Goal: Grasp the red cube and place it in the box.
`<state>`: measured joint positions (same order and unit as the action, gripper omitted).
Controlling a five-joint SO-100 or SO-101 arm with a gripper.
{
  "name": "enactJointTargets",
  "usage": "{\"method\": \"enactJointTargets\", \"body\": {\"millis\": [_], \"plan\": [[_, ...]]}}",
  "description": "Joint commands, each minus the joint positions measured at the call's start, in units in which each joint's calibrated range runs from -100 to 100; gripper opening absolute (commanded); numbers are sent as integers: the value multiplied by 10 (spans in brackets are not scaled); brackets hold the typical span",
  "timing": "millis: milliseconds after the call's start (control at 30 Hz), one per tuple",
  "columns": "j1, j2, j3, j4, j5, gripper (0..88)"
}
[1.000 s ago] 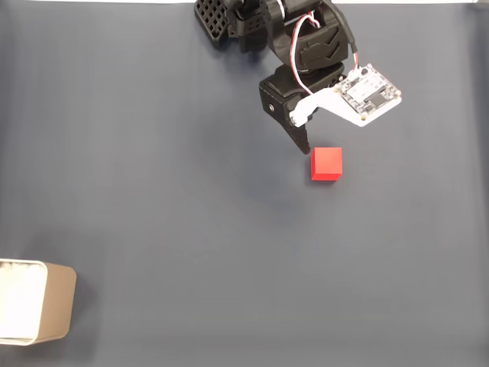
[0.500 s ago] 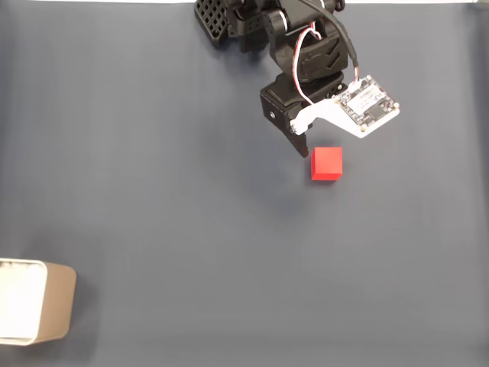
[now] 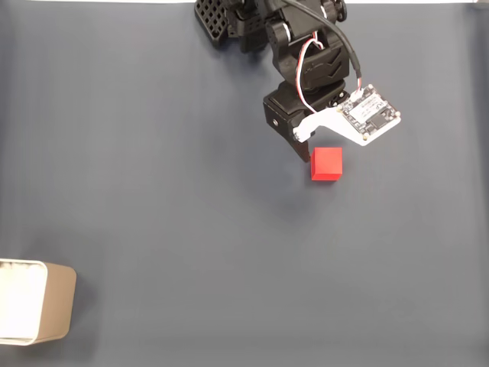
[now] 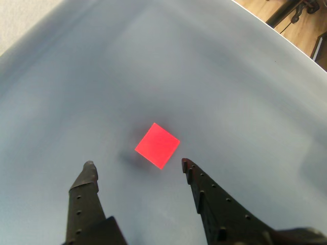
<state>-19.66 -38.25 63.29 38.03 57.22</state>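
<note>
In the wrist view the two black fingers (image 4: 87, 176) stand well apart with nothing between them, and the gripper (image 4: 137, 164) hangs above the red cube (image 4: 157, 145), whose flat top face shows just beyond the tips. The fixed view shows the cube (image 3: 327, 164) resting on the dark blue-grey mat (image 3: 191, 214), just beside the black gripper body. The beige box (image 3: 34, 302) sits far off at the lower left edge. The wrist view alone catches wooden flooring (image 4: 291, 25) past the mat's rim.

Red cube (image 3: 327, 164) flat on mat, centre-right; beige box (image 3: 37, 301) upright, bottom-left corner, well apart.
</note>
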Motion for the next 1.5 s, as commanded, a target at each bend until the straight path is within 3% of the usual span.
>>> {"method": "enactJointTargets", "body": {"millis": [0,1467], "plan": [[-10,6,-3,-20,-10,389],[-23,98,-12,-92,-17,397]]}}
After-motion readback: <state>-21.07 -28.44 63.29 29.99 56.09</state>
